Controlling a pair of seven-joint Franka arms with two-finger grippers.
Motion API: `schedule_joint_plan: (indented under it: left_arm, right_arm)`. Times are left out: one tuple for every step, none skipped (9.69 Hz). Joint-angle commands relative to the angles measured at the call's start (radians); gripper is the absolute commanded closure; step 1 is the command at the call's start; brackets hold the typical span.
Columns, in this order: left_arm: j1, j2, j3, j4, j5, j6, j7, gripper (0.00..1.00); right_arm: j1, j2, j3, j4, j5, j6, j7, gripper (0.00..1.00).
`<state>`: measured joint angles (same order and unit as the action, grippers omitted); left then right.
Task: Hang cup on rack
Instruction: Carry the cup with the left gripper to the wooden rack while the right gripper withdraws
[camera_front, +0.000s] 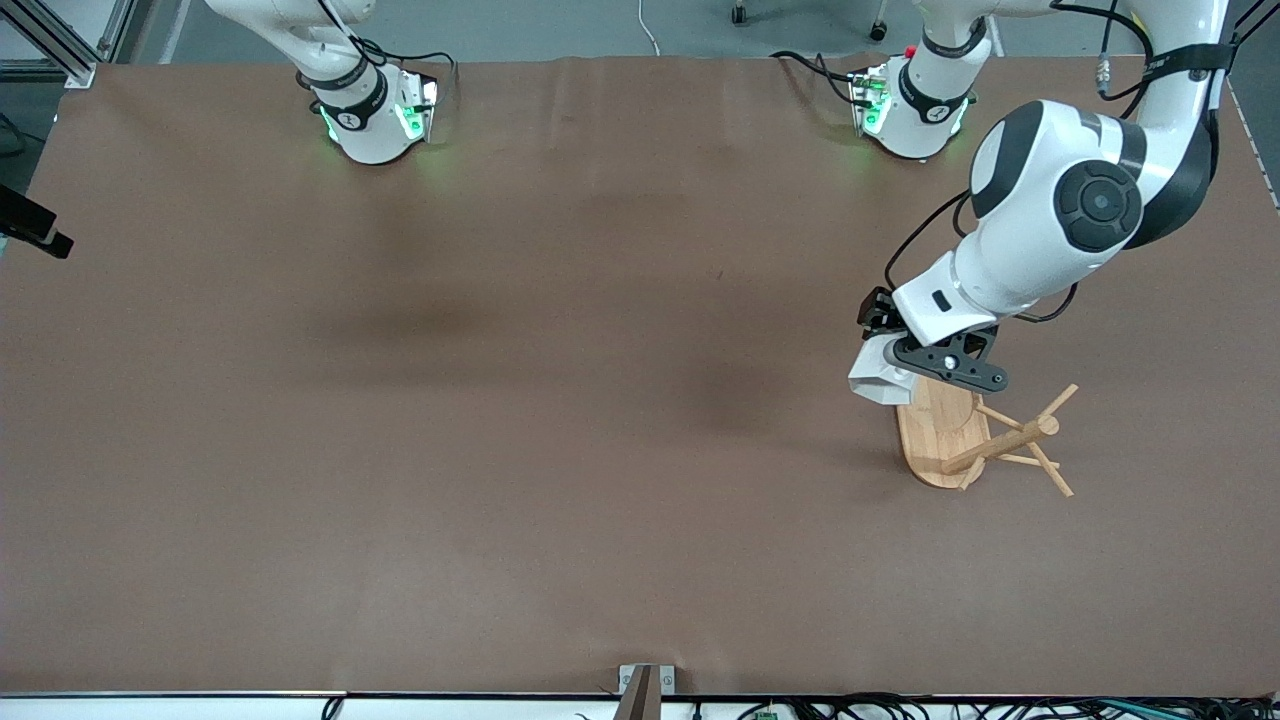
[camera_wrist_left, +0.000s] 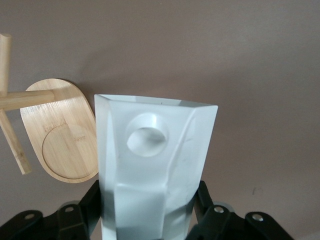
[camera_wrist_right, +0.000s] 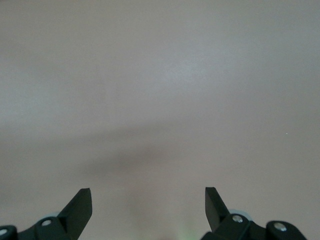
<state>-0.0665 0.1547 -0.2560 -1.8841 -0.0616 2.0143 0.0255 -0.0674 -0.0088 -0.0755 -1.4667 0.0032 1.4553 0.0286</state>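
Observation:
The white faceted cup (camera_front: 880, 378) is held in my left gripper (camera_front: 900, 365), which is shut on it in the air, over the end of the rack's base that is farther from the front camera. In the left wrist view the cup (camera_wrist_left: 155, 170) fills the middle, its blocky handle with the round hole facing the camera, black fingers (camera_wrist_left: 85, 205) on both sides. The bamboo rack (camera_front: 985, 435) stands at the left arm's end of the table; its oval base (camera_wrist_left: 67, 135), post and thin pegs show beside the cup. My right gripper (camera_wrist_right: 148, 200) is open and empty over bare table, its black fingertips showing at the left edge of the front view.
The brown table mat (camera_front: 560, 400) spreads wide toward the right arm's end. Both arm bases (camera_front: 375, 110) stand at the table edge farthest from the front camera. Cables lie along the edge nearest the front camera.

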Motion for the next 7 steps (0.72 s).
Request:
schedule_joint_plan:
  left_arm:
    - [0.023,0.008,0.001,-0.056,0.017,0.055,0.081,0.99]
    - [0.025,0.017,0.030,-0.055,0.019,0.076,0.124,0.99]
    - [0.027,0.023,0.034,-0.055,0.017,0.092,0.149,0.99]
    - [0.031,0.034,0.034,-0.052,0.017,0.103,0.149,0.99]
    - [0.033,0.043,0.037,-0.050,0.017,0.113,0.149,0.99]
    - [0.033,0.052,0.064,-0.047,0.017,0.130,0.155,0.99]
    - [0.033,0.065,0.069,-0.047,0.014,0.144,0.169,0.99]
  right_arm:
    - [-0.003,0.013,-0.001,0.029,-0.017,0.010,0.027,0.00]
    - [-0.009,0.015,-0.003,0.029,-0.006,0.010,0.021,0.00]
    - [-0.014,0.015,-0.004,0.029,-0.005,0.011,0.002,0.00]
    - [-0.012,0.013,-0.003,0.029,-0.005,0.013,0.002,0.00]
    - [-0.014,0.013,-0.001,0.028,-0.005,0.011,0.002,0.00]
    - [-0.020,0.013,-0.001,0.026,-0.005,0.011,0.002,0.00]
    - [-0.019,0.013,0.000,0.025,-0.005,0.013,0.002,0.00]
